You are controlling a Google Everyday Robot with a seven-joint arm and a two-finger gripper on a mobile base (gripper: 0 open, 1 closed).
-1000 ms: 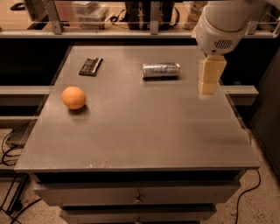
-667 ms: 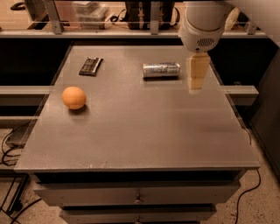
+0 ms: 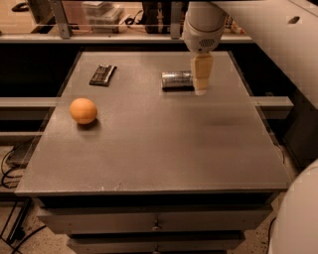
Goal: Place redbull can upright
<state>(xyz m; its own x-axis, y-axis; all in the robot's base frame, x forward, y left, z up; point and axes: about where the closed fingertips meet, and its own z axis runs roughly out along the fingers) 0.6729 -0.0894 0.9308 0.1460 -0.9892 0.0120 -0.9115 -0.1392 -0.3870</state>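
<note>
The redbull can (image 3: 176,79), slim and silver-grey, lies on its side on the grey table (image 3: 149,144) towards the far right. My gripper (image 3: 200,85) hangs from the white arm well above the table, in front of the can's right end in the view, its cream fingers pointing down and covering that end. It holds nothing that I can see.
An orange ball (image 3: 83,110) sits at the left of the table. A flat dark rectangular bar (image 3: 102,75) lies at the far left. A shelf with clutter (image 3: 104,12) runs behind the table. Drawers (image 3: 154,225) are below the front edge.
The gripper has moved left towards the can, from well to its right to well above the table, in front of the can's right end in the view. The can, ball and bar have not moved.
</note>
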